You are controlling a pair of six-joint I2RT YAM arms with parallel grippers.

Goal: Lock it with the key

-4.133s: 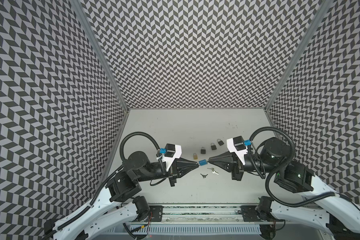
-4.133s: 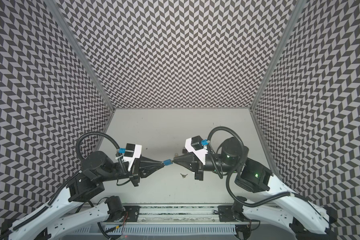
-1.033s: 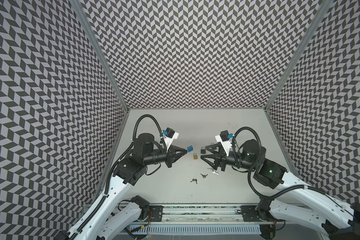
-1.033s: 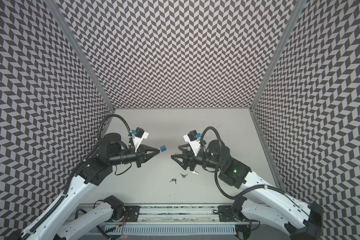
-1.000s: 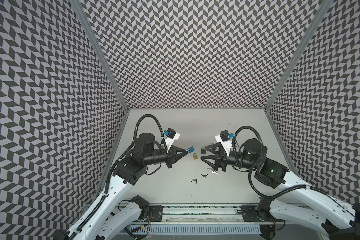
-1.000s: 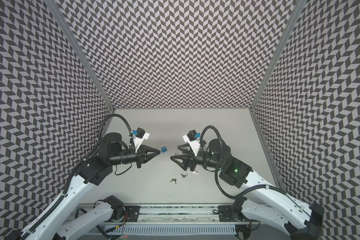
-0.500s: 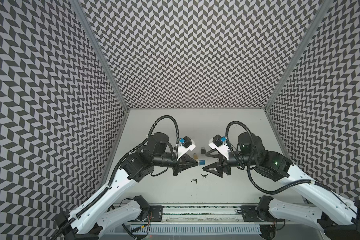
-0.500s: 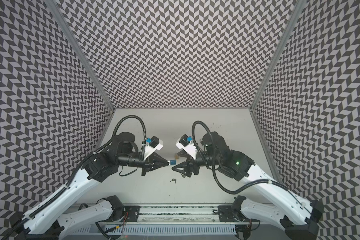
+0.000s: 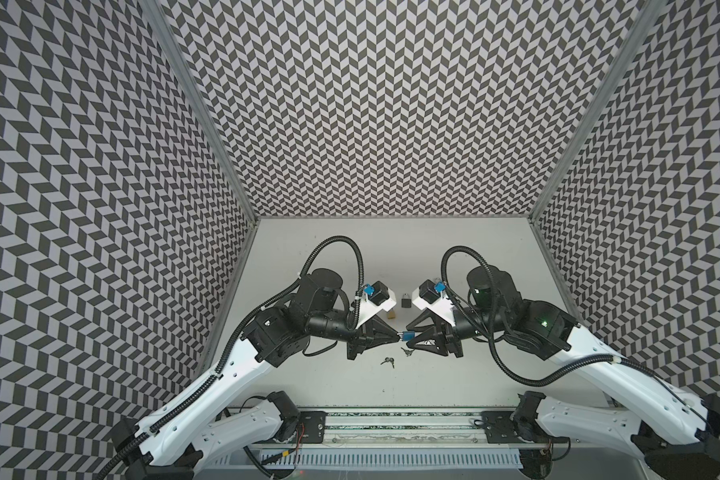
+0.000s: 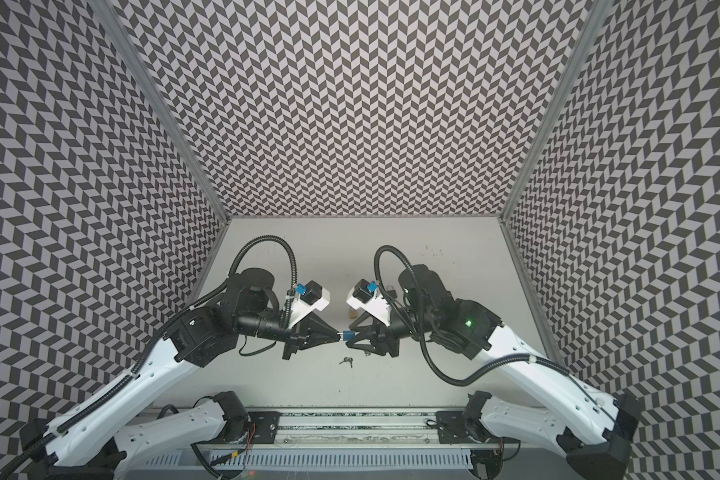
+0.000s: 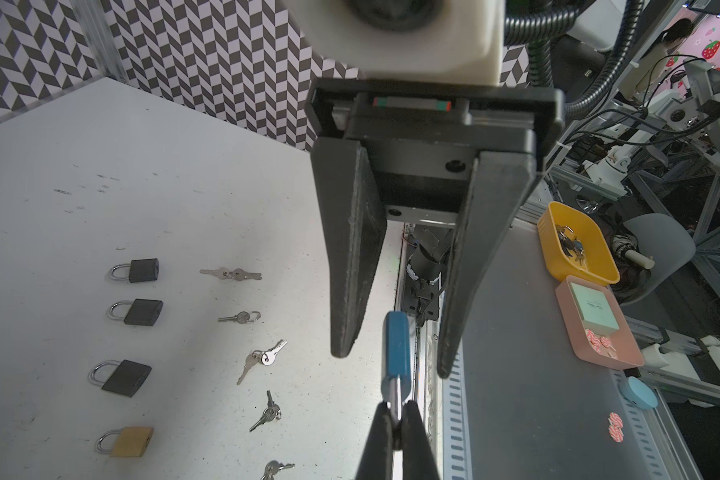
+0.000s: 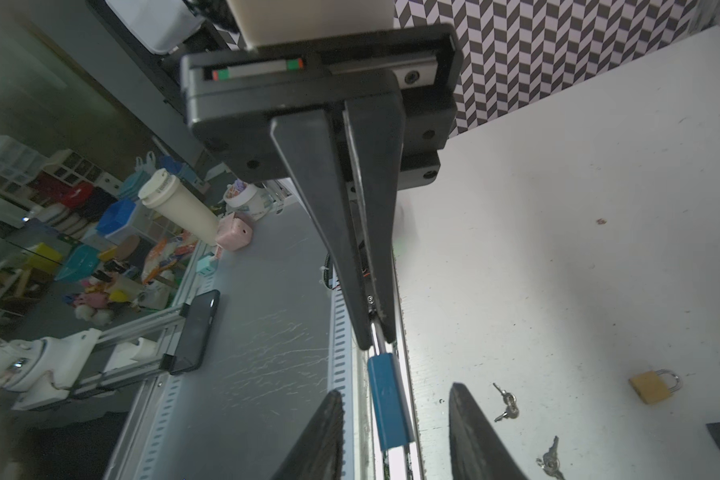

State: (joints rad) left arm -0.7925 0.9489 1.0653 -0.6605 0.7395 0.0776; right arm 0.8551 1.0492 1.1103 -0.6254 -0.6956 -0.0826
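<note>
**Now steadying the blue padlock between two grippers**

Left gripper (image 11: 395,419) is clenching the shackle of the blue padlock (image 11: 396,349), holding it aloft. Right gripper (image 12: 395,388) is standing released, jaws flanking the lock's body without touching. Next, it is probably needing to close squarely on that body. Keys (image 11: 262,357) are lying on the table (image 11: 100,166) beneath. Well apart from both grippers, a yellow bin (image 11: 587,276) is holding keys, and a pink tray (image 11: 568,320) is holding a box and sweets.

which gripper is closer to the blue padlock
Left. The left gripper is shut on the shackle of the blue padlock, touching it; the right gripper is open, straddling the lock's body with gaps either side.
</note>
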